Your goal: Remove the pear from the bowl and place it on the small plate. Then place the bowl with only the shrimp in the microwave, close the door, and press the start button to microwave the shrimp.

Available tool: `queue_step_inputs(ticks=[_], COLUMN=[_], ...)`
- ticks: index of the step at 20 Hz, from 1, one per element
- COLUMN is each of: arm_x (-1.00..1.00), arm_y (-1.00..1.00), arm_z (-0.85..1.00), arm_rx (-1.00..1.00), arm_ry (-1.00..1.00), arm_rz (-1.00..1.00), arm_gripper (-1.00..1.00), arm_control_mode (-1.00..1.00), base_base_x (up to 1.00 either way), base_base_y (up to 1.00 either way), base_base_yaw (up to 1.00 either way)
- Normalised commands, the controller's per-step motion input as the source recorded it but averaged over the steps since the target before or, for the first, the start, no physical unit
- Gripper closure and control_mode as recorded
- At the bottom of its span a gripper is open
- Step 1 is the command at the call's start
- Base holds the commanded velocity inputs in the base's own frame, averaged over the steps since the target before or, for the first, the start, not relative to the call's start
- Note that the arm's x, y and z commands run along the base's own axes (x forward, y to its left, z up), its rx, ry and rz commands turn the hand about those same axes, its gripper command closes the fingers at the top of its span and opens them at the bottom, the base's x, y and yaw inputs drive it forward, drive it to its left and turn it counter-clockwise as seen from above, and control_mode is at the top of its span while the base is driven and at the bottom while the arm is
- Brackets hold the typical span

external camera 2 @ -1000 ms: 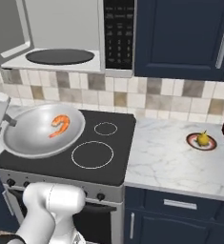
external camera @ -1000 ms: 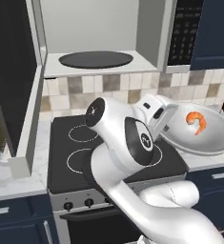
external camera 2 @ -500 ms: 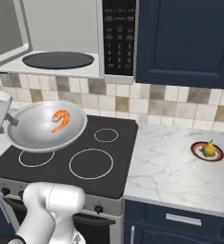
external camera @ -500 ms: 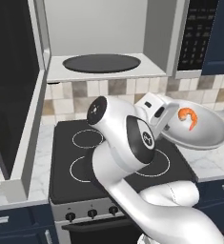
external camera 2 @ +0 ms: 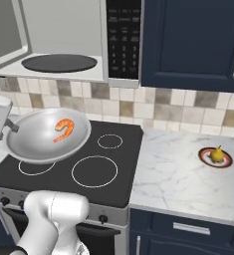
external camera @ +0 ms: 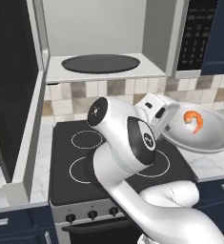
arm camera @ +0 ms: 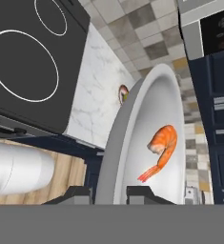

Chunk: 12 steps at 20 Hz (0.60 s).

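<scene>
A: The bowl [external camera 2: 44, 137] is round, shiny and grey. Where is it?

B: Up in the air over the black stove [external camera 2: 78, 164]. The gripper [arm camera: 108, 193] is pinching its rim tight. The curly orange shrimp [external camera 2: 63, 130] lies inside.

A: And the pear [external camera 2: 217, 154]?

B: It's small and yellow, sitting on the small plate [external camera 2: 215, 157] on the white marble counter [external camera 2: 178, 174], far from the bowl.

A: The microwave [external camera: 104, 43]?

B: Above the stove. The door [external camera: 13, 109] hangs open, and a flat dark tray [external camera: 100, 63] lies inside.

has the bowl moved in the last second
Yes. In the right base view the bowl has risen against the cooktop, toward the microwave; the camera also shifted.
</scene>
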Motion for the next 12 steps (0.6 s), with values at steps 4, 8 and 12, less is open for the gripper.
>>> queue_step_inputs(ticks=[4, 8, 12], arm_x=[0.0, 0.0, 0.0], arm_y=[0.0, 0.0, 0.0], arm_z=[0.0, 0.0, 0.0], arm_rx=[0.0, 0.0, 0.0], arm_ry=[0.0, 0.0, 0.0], arm_rz=[0.0, 0.0, 0.0], arm_gripper=[1.0, 1.0, 1.0], arm_control_mode=[1.0, 1.0, 1.0], base_base_x=[0.49, 0.57, 0.88], base_base_y=[0.49, 0.57, 0.16], base_base_yaw=[0.0, 0.01, 0.1])
